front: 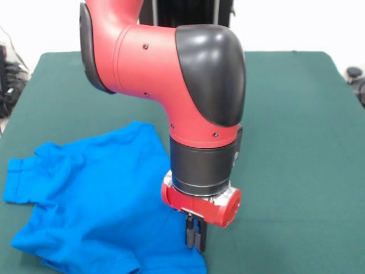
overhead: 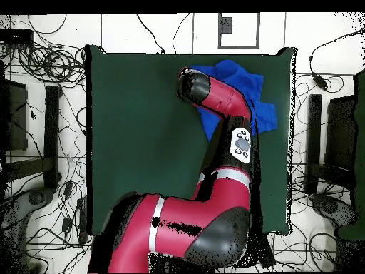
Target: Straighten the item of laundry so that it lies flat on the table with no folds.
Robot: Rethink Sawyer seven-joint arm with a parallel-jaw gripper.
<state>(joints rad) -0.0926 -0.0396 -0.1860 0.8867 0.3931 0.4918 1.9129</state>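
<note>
The bright blue T-shirt lies rumpled on the dark green table, at the near left in the front view, with a sleeve sticking out to the left. In the overhead view the shirt shows at the table's far right, partly hidden under the arm. My gripper hangs down at the shirt's right edge near the front hem, its two fingers close together and its tips at the cloth. Whether they pinch the fabric I cannot tell.
The red and black arm reaches across the table from the far side and hides part of the shirt. Cables and stands lie on the floor round the table.
</note>
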